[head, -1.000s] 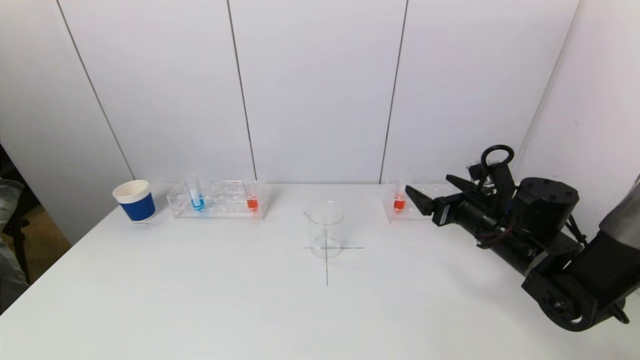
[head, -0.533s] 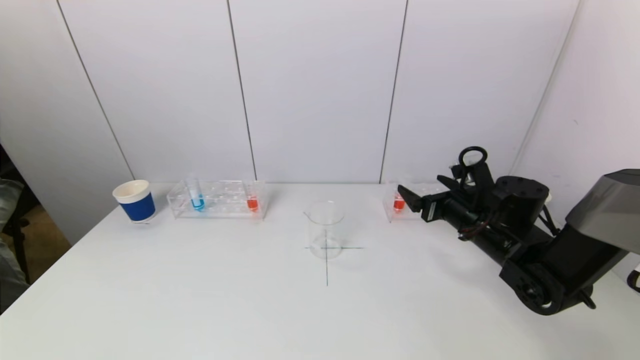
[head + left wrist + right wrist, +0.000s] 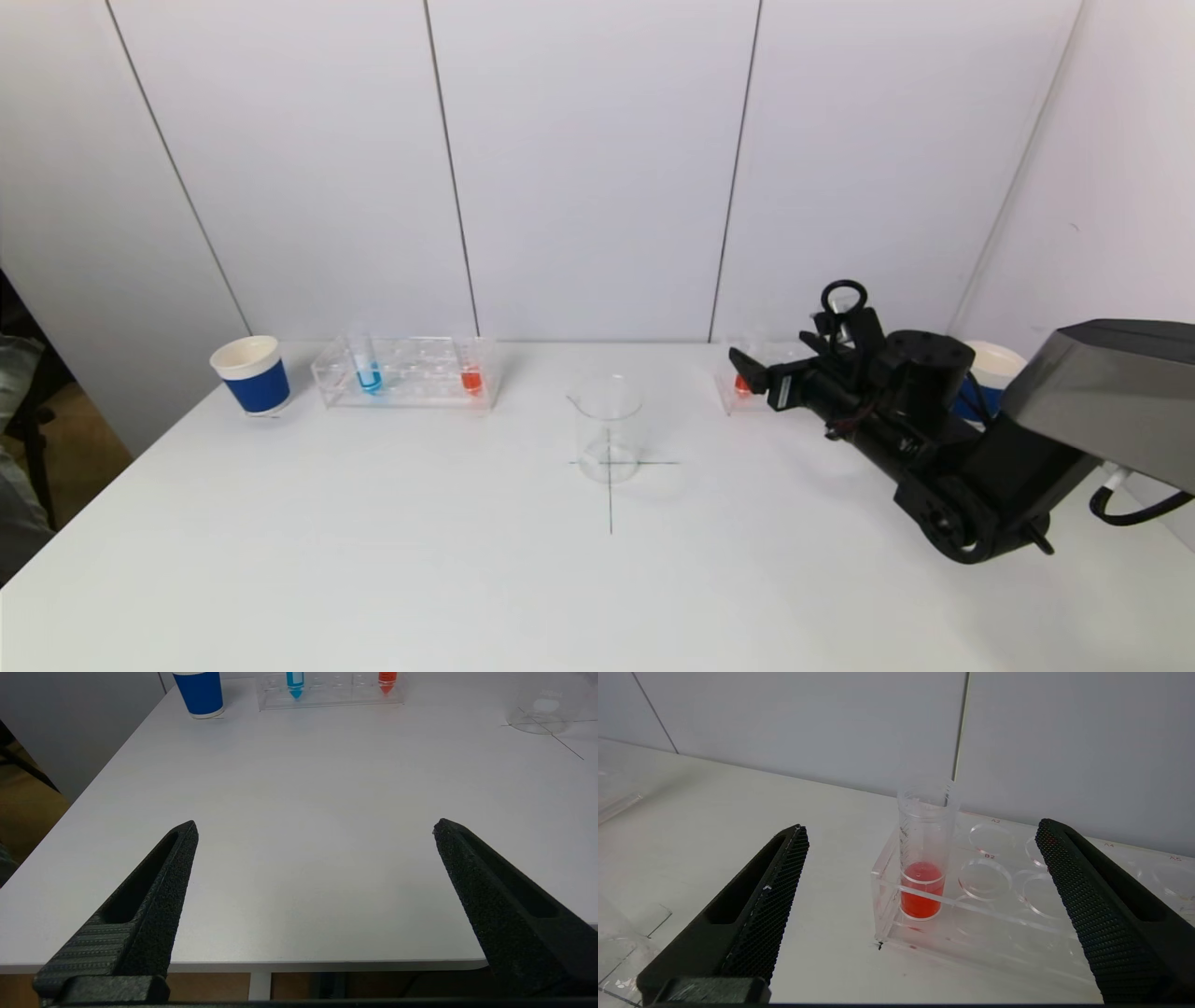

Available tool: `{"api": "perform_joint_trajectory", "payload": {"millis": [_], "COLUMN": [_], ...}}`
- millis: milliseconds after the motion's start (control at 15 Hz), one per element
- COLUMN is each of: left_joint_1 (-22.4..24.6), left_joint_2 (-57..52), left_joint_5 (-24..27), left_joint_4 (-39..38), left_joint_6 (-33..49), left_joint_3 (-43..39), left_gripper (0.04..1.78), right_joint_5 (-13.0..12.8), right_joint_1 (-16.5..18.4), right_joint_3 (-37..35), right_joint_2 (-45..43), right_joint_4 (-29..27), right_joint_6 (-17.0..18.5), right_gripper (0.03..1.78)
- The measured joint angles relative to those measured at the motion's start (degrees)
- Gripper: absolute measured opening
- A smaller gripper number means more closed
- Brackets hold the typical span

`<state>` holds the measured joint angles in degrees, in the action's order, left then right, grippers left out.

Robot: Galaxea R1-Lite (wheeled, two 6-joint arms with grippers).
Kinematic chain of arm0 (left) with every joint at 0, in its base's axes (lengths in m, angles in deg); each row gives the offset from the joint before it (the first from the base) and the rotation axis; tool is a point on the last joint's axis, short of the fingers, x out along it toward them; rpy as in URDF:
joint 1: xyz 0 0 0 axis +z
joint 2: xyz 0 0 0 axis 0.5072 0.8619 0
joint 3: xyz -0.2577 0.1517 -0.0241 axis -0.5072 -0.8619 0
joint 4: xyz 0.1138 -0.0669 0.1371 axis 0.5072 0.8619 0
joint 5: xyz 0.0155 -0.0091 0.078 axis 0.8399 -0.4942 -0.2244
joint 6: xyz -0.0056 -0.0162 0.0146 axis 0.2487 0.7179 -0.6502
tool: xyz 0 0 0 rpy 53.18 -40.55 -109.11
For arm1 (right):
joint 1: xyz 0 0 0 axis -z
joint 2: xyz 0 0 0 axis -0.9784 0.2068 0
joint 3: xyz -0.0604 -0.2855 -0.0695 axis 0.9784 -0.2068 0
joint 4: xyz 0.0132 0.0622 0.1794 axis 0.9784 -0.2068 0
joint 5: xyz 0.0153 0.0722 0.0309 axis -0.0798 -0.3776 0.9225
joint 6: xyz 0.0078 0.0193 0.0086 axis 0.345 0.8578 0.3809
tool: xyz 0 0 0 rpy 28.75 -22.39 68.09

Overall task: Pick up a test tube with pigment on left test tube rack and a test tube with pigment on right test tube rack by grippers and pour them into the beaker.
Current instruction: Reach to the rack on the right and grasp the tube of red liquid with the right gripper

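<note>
The right gripper (image 3: 777, 360), its two black fingers spread wide and holding nothing, reaches toward the near-left corner of the right rack (image 3: 752, 397) at the back of the white table (image 3: 373, 560). In the right wrist view the same gripper (image 3: 920, 833) frames a clear tube of red liquid (image 3: 923, 858) between its open fingers (image 3: 761, 896) without touching it. The tube stands upright, long axis vertical, open mouth up, in the corner hole of the rack (image 3: 994, 924); the red liquid fills only its lower part. The head view shows little of this tube beyond a red spot (image 3: 742, 383) partly hidden behind the gripper's near finger, while the wrist view shows the printed scale on its wall and the empty round holes beside it.

The left gripper (image 3: 315, 828) appears only in the left wrist view, fingers wide apart and empty, held over the near edge of the table, well apart from everything. Ahead of it stand the left rack (image 3: 327, 697) with a blue tube (image 3: 295, 681) and a red tube (image 3: 387, 679), both upright with pointed tips down, and a blue cup (image 3: 201, 693) beside them.

The head view sets the empty glass beaker (image 3: 608, 427) upright on a drawn cross at the table's middle, between the left rack (image 3: 406, 373) and the right one. A second blue cup (image 3: 991, 373) shows behind the right arm.
</note>
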<state>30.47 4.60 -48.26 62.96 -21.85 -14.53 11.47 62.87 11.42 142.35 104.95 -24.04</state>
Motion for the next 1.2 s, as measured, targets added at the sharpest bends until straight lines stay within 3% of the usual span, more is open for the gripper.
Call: {"api": "perform_joint_trajectory", "payload": {"millis": [1200], "left_joint_1": [0.0], "left_joint_2": [0.0], "left_joint_5": [0.0], "left_joint_4": [0.0], "left_joint_6": [0.0], "left_joint_3": [0.0], "left_gripper": [1.76], "right_joint_5": [-2.3], "right_joint_1": [0.1], "right_joint_3": [10.5], "right_joint_2": [8.5], "right_joint_4": [-1.9], "right_joint_6": [0.5], "right_gripper": [1.77]}}
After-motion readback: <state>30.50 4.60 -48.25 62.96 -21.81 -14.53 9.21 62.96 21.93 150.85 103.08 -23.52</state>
